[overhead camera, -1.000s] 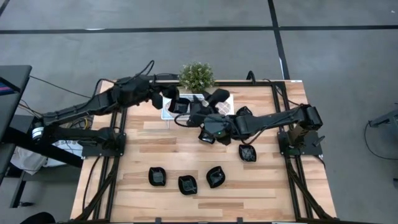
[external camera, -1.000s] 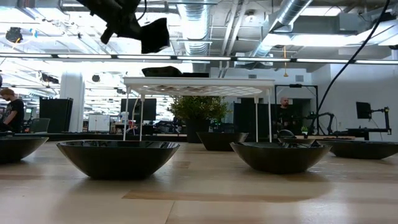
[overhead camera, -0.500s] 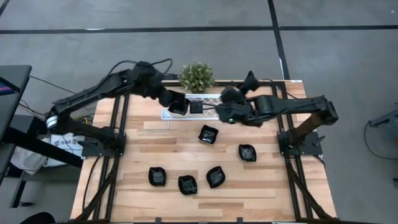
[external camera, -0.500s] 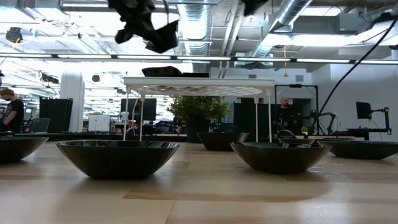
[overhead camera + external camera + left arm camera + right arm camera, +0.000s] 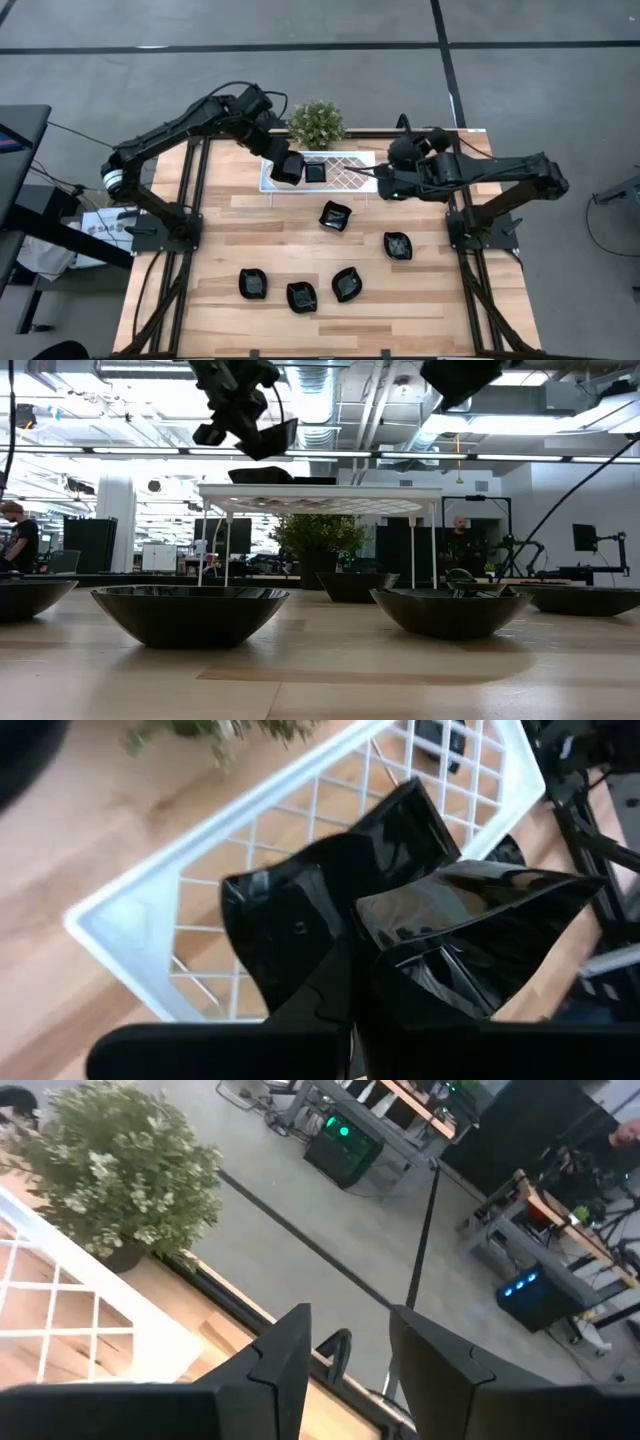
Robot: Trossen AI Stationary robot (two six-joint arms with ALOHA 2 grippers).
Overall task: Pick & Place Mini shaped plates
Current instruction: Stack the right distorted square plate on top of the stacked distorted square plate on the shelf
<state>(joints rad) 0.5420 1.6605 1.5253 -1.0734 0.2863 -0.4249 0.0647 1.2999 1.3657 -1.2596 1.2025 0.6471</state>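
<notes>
My left gripper [image 5: 282, 160] is shut on one glossy black mini plate [image 5: 288, 171] above the left end of the white lattice tray [image 5: 350, 168]. In the low view this plate [image 5: 272, 438] hangs tilted over the tray top [image 5: 320, 490]. Two other plates sit on the tray. Five more lie on the wooden table: one in the middle [image 5: 335, 215], one to the right [image 5: 398, 245], and three in a near row [image 5: 301, 296]. My right gripper [image 5: 384, 181] hovers open and holds nothing by the tray's right end. My left gripper pinches the plate at its rim [image 5: 372, 982] between its two fingers, which slant down from the table's far left. The plate is lifted clear of the tray, tilted, with a pointed corner [image 5: 590, 885] sticking out away from the fingers.
A small green potted plant [image 5: 316, 122] stands just behind the tray at the far edge. The black frame rails [image 5: 452, 170] run along the table's sides. Bare wood lies between the tray and the near row of plates.
My left gripper has carried its plate toward the table's right and a little down, over the tray's left end, tipping to point more steeply downward. My right gripper has drawn back from the plate in the table's middle toward the far right, leaving that plate on the wood.
</notes>
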